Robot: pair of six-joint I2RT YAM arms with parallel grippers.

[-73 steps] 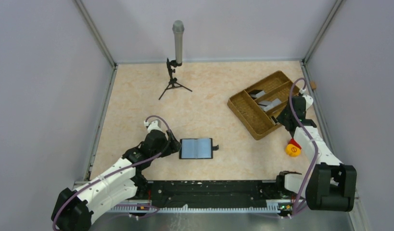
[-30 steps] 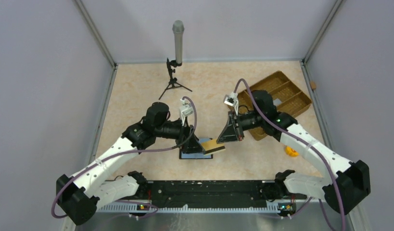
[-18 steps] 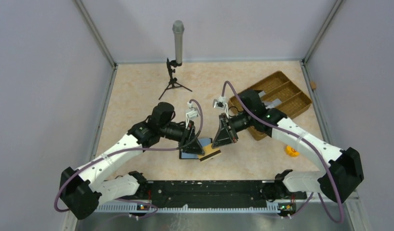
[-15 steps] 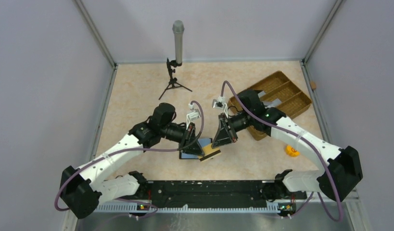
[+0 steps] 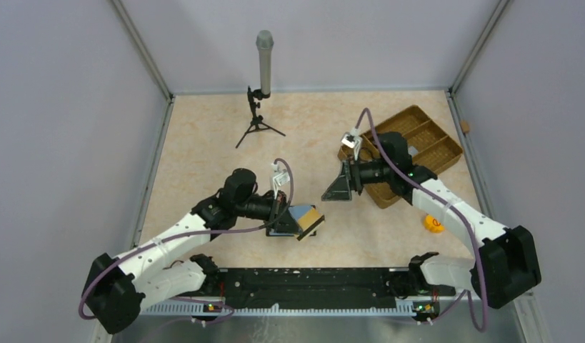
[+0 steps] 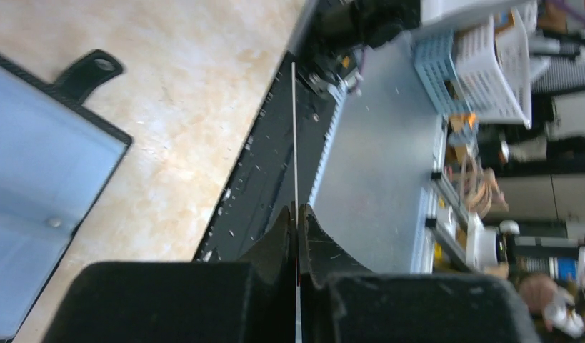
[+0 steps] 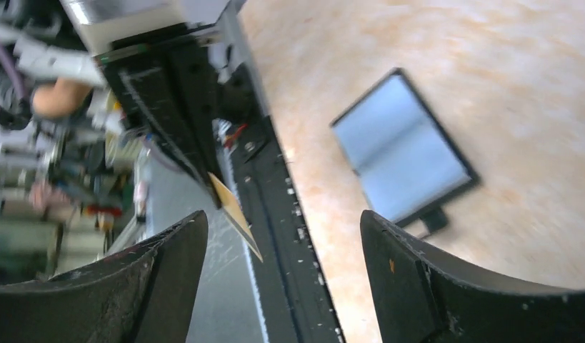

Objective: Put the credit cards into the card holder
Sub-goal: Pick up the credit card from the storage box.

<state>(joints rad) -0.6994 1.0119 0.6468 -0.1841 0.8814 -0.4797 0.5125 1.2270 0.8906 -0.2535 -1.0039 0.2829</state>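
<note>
Right hand [image 7: 282, 221] has backed off since half a second ago. It was right up against the card [image 7: 236, 214] back then, and now it's pulled away toward the tray [image 5: 438, 128]. My left arm has also sunk lower over the desk [image 5: 203, 143].

Left to right then: the mic stand [image 5: 263, 64] is at the far end, well apart from everything. My left hand [image 6: 297, 214] is pinched tight on the card. On that wrist cam the card is just a thin line, edge-on, poking out past the fingertips. From the right wrist cam it looks tan, tilted and up off the desk.

The wallet [image 6: 39, 171] lies open on the desk right by the left hand, pale blue lining up and clasp tab sticking out.

My right hand has its fingers spread wide, gripping nothing. The tray is partly hidden behind that arm. Something pale shows in it, can't tell if it's a card. A yellow thing [image 5: 433, 225] sits near the desk's right edge.
</note>
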